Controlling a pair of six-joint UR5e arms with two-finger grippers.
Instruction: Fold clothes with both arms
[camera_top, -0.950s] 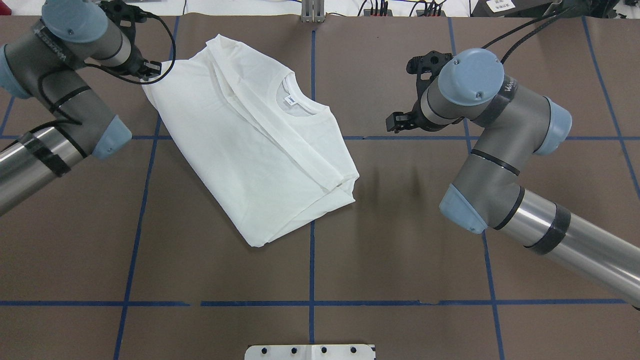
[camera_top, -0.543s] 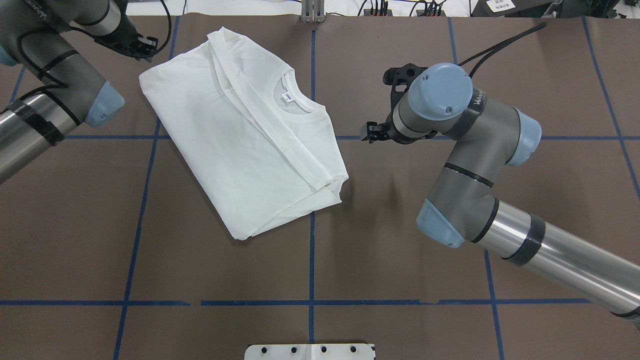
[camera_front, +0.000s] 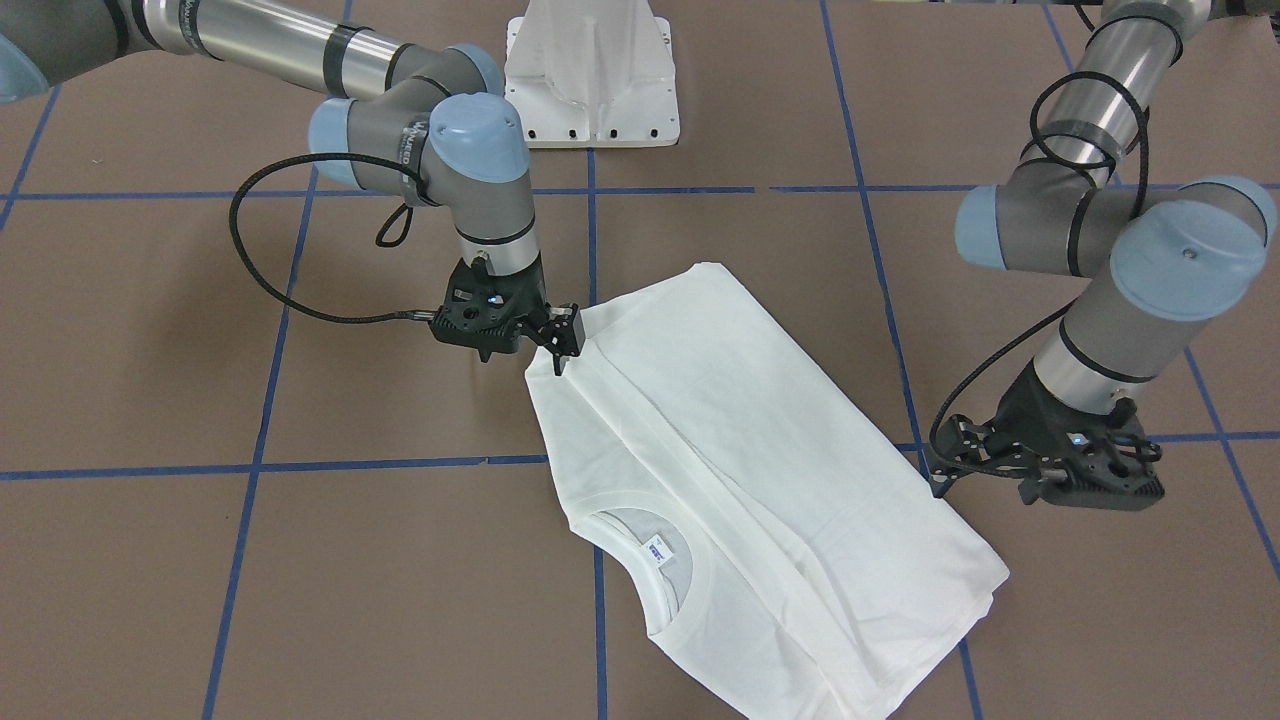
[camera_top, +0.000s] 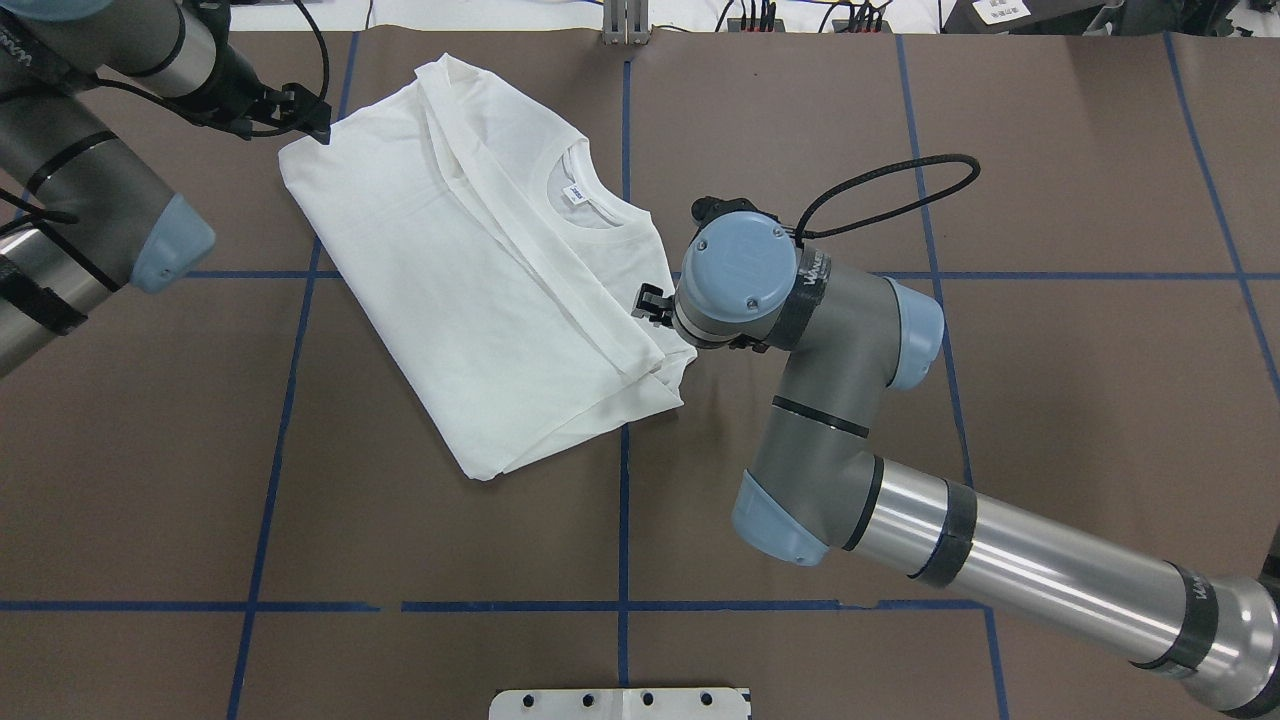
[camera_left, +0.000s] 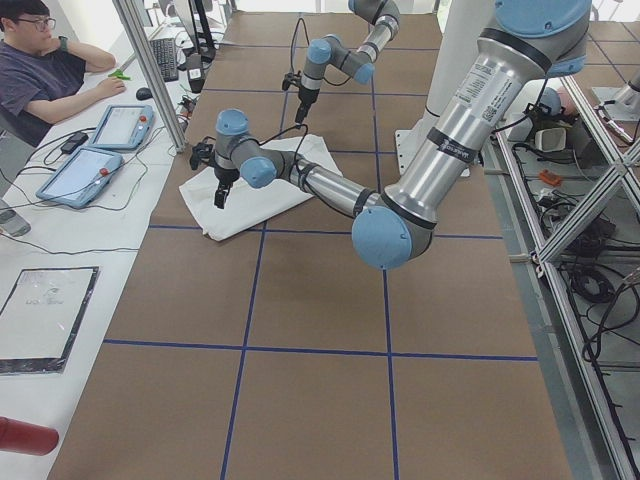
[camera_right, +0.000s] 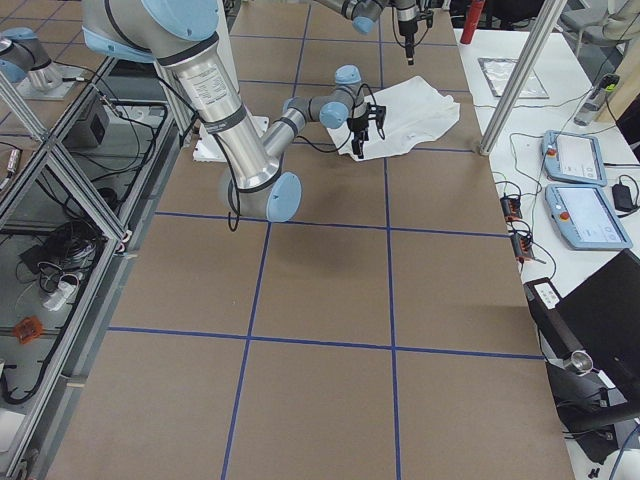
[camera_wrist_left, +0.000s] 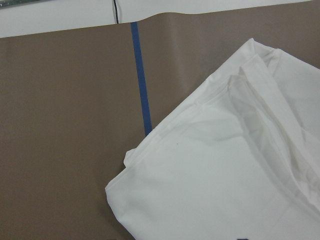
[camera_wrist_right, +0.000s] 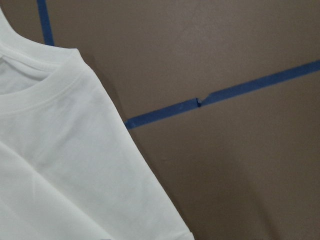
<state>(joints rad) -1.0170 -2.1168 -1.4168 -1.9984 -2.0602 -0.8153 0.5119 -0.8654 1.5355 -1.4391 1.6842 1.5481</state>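
The white T-shirt (camera_top: 480, 290) lies folded and flat on the brown table, neck opening and small label (camera_top: 575, 195) facing up. My left gripper (camera_top: 305, 115) hovers open just beyond the shirt's far left corner, holding nothing; in the front-facing view it (camera_front: 985, 485) hangs beside the shirt (camera_front: 740, 470). At the cloth's right edge my right gripper (camera_top: 648, 300) stands open, its fingers (camera_front: 556, 362) pointing down at the fold's corner. Both wrist views show only cloth (camera_wrist_left: 225, 175) (camera_wrist_right: 60, 170) and table, no fingers.
Blue tape lines (camera_top: 622, 520) grid the brown table. The white pedestal base (camera_front: 590, 70) stands at the robot's edge. In the left side view a person (camera_left: 45, 75) sits at a side table with two tablets (camera_left: 95, 160).
The left gripper let go of the shirt's far left corner and drew back; the cloth settled flat. The right arm swung left from open table up to the shirt's right edge.
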